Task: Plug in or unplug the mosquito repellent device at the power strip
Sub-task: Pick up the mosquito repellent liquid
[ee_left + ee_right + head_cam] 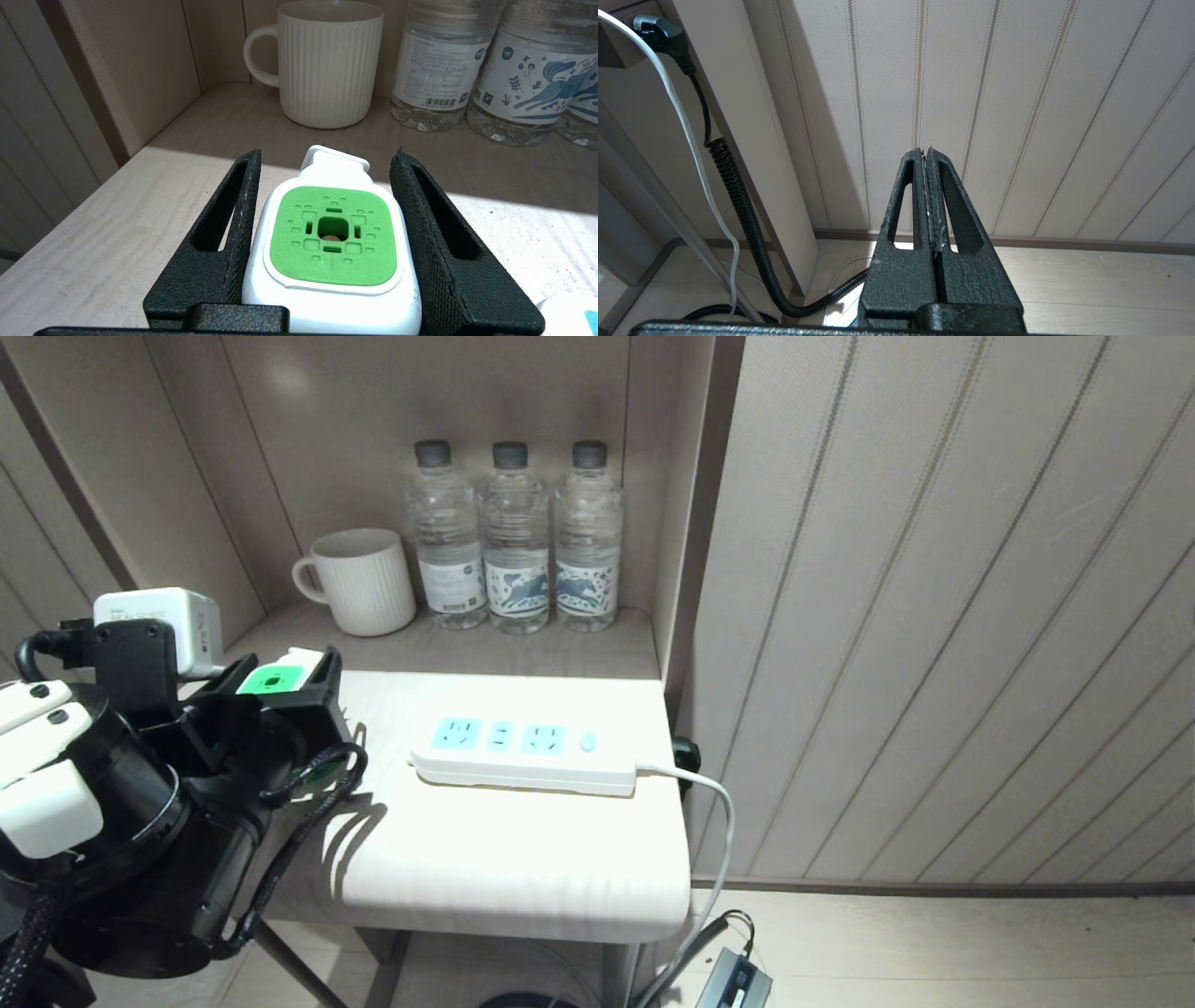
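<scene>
left claw point(327, 233): clamped on the white cap of the mosquito repellent device point(332, 247), one finger against each side, at the left edge of the desk point(523, 859).
right claw point(928, 196): fingers pressed together, holding nothing, parked low beside the panelled wall, away from the work.
device position: in the claw, above the desk's left edge, well apart from the power strip point(523, 756), no plug seated in any socket.
device pointing: green vented face turned up toward the cameras, the white plug end aimed away from the wrist toward the mug point(327, 65); the long axis seems to run down through the cap, though the bottle beneath is hidden.
strip layout: long axis lies left to right across the desk, blue socket faces up, oval button and cord at the right end.
doing the step well: probably carrying toward a socket; turn the plug end down to face the sockets, line the pins up squarely, and push straight without tilting so the strip does not slide.
</scene>
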